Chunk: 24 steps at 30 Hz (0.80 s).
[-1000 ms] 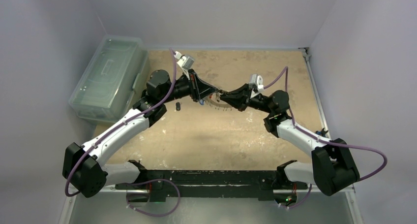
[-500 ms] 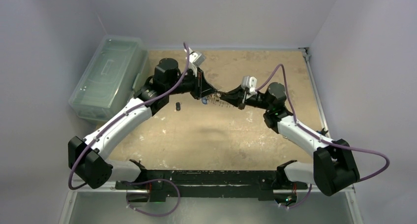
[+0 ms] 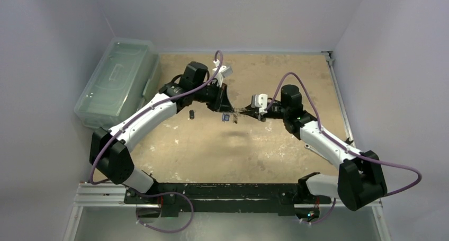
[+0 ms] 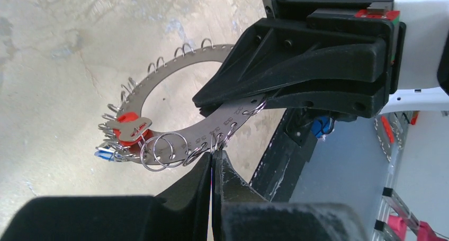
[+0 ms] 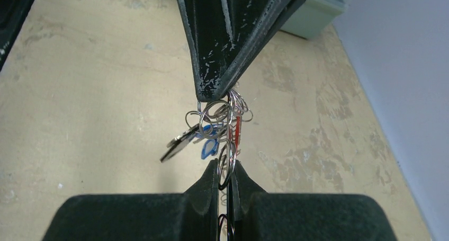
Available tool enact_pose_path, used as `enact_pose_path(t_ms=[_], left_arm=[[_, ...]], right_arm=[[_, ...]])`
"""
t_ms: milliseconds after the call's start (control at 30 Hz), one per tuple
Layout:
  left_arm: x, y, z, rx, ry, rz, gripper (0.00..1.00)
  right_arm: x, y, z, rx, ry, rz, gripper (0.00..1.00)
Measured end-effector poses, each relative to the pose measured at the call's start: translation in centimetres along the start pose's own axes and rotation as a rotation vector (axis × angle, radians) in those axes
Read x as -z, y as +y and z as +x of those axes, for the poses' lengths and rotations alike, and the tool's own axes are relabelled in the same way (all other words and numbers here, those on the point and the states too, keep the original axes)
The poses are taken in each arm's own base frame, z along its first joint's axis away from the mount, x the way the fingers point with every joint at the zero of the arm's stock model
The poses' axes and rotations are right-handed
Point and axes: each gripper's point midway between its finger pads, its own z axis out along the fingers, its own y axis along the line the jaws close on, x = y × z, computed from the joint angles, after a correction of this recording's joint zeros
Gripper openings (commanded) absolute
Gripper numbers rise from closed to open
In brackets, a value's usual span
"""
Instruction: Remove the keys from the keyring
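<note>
The keyring (image 4: 174, 71) is a flat silvery ring with numbered holes, fringed with small split rings, held in the air between both grippers (image 3: 236, 114). My right gripper (image 5: 226, 167) is shut on its rim, edge-on in the right wrist view; its black fingers (image 4: 275, 66) clamp the ring's right side. My left gripper (image 4: 213, 157) is shut on a small split ring (image 4: 221, 143) at the ring's lower rim. A red-headed key (image 4: 131, 128) with a silvery key over it and a blue-headed key (image 4: 104, 155) hang at the ring's left. They also hang in the right wrist view: blue (image 5: 208, 146), red (image 5: 238, 128).
A clear plastic lidded box (image 3: 117, 82) stands at the table's left edge. A small black object (image 3: 191, 114) lies on the tan tabletop (image 3: 212, 151) just left of the grippers. Grey walls close in the back and both sides.
The left arm has swung its elbow toward the back, and the wrists have drawn closer together. The keyring, seen flat before, now shows nearly edge-on between the grippers.
</note>
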Motion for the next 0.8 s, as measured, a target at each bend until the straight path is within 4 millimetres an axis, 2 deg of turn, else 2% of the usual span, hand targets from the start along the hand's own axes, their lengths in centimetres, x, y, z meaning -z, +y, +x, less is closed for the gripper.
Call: enact_pose_path(t_ms=[433,800], left_arm=[[-1.6,0.6,3.8,0.106,0.136,0.051,0.0],[-3.0,0.0,8.1,0.079,0.291,0.032,0.0]], right_arm=[[-0.1,2.4,2.4,0.155,0.087,-0.1,0.0],[-0.1,5.9,4.6,0.184,0.15,-0.214,0.0]])
